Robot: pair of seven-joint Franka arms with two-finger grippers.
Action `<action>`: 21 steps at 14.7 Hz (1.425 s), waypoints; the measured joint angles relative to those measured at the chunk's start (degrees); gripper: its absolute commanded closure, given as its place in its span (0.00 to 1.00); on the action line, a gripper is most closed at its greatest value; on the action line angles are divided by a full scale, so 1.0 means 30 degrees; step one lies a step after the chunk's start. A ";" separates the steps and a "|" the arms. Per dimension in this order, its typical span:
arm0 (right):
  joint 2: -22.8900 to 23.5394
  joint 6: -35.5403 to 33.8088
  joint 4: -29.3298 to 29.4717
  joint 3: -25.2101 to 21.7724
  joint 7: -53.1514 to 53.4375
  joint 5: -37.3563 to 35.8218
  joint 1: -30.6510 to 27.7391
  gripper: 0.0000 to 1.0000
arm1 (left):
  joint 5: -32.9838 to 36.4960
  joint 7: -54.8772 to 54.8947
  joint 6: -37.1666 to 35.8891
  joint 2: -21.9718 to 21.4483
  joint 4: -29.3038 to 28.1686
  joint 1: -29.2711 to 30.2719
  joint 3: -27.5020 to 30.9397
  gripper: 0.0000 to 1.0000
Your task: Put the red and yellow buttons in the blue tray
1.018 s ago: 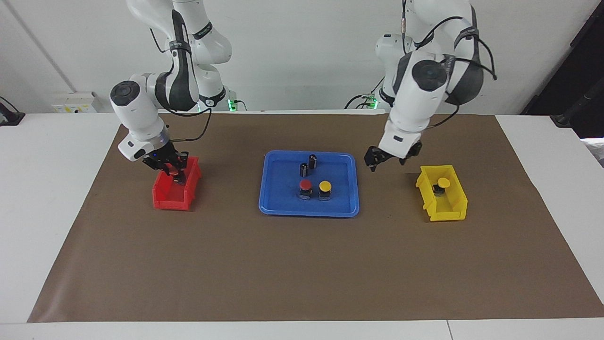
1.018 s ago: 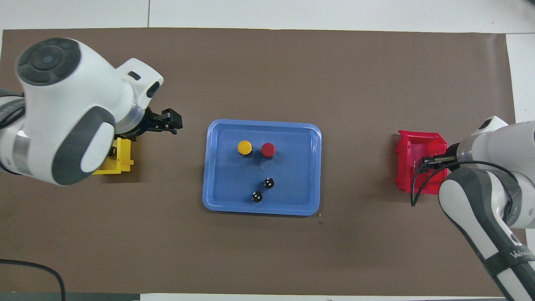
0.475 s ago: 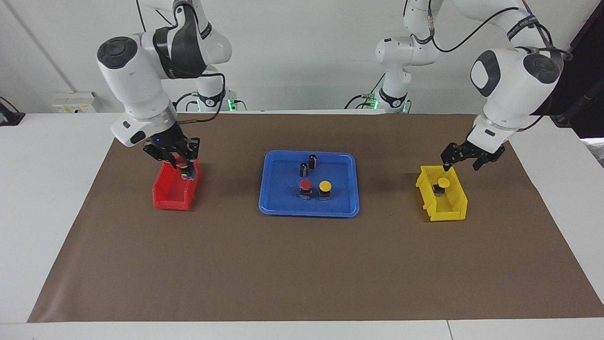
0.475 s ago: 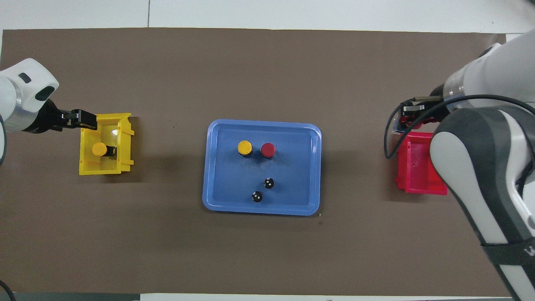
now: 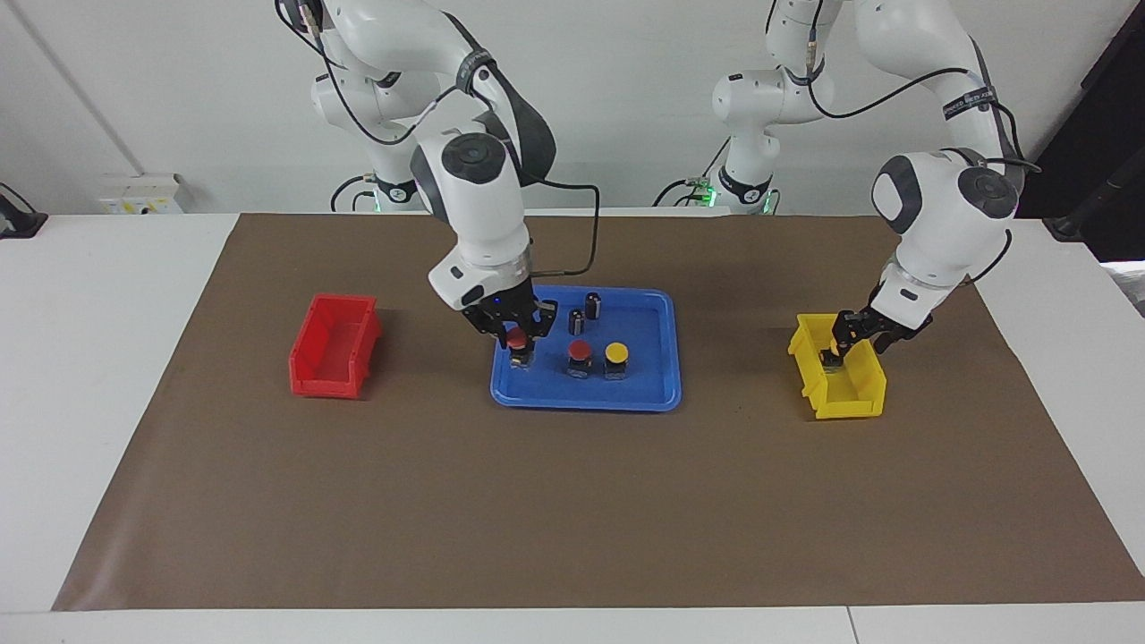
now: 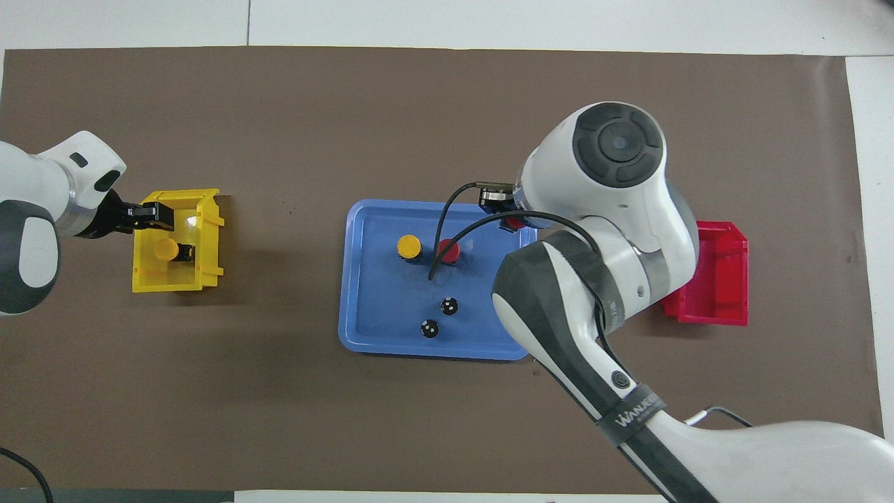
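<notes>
Right tool grips a red button over the blue tray; left tool, half-closed, is just above the yellow bin. "WANJEE" marks the right arm. Counted: two red buttons, two yellow, two bins.

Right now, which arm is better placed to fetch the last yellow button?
The left: its gripper is already just above the yellow bin, over that yellow button, while the right gripper holds a red button over the blue tray.
</notes>
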 measured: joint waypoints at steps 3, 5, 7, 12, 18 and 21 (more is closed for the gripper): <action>0.0165 0.1163 -0.1091 -0.0156 0.0004 -0.0160 -0.0093 0.74 | 0.0000 0.0038 0.0233 -0.0243 -0.0786 0.0001 -0.0022 0.32; 0.0148 0.1699 -0.1882 -0.0144 0.0004 -0.0162 -0.0058 0.72 | 0.0000 0.0045 0.0588 -0.0450 -0.1322 0.0001 -0.0046 0.32; 0.0140 0.2165 -0.2651 -0.0132 0.0004 -0.0165 0.0010 0.58 | 0.0000 0.0050 0.1027 -0.0515 -0.1742 0.0001 -0.0061 0.49; -0.0033 0.2337 -0.3033 -0.0185 0.0004 -0.0321 -0.0024 0.00 | 0.0000 0.0059 0.1899 -0.0468 -0.2168 0.0005 -0.0099 0.98; -0.1627 -0.5353 0.3172 -0.0413 -0.1459 -0.0859 -0.3254 0.00 | -0.0085 -0.0521 -0.5692 -0.0680 0.3684 -0.1343 -0.0456 0.98; -0.3057 -0.8502 0.4885 -0.0457 -0.5216 -0.0837 -0.6019 0.00 | -0.0143 -0.5371 -0.5123 -0.0566 0.3899 -0.5081 -0.0667 0.99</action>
